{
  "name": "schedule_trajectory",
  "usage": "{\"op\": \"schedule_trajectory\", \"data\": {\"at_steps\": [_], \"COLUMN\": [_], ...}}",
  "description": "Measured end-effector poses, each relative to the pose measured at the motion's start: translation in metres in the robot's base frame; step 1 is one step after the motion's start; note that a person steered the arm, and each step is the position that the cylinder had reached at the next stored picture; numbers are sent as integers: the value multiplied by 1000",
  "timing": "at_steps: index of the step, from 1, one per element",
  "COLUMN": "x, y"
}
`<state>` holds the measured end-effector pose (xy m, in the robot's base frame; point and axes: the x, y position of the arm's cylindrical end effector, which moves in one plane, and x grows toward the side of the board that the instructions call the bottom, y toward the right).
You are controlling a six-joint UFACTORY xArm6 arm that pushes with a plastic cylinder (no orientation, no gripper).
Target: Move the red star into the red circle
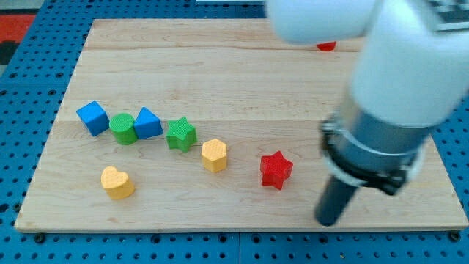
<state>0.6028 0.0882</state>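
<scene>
Red star sits on the wooden board toward the view's lower right, with bare wood all round it. My tip is just to the view's right of it and a little lower, near but apart from the star, touching no block (it is a plain rod, with nothing to open or close). At the view's top, a small scrap of red peeks from under the white arm; its shape cannot be told, since the arm hides most of it. To the star's left lies a yellow hexagon, close by but not touching. Further left runs a row: green star, blue block, green cylinder and blue cube, the middle ones touching or nearly so. A yellow heart lies alone near the view's bottom left. The arm's bulk covers the board's right side.
</scene>
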Motion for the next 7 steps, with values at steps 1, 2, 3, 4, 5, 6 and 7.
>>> {"op": "schedule_trajectory", "data": {"at_steps": [1,2,3,4,5,6,7], "x": [-57,-105,-142,-135,-153,-240,-288], "y": [-43,-67,-46,14,26,26,26]}}
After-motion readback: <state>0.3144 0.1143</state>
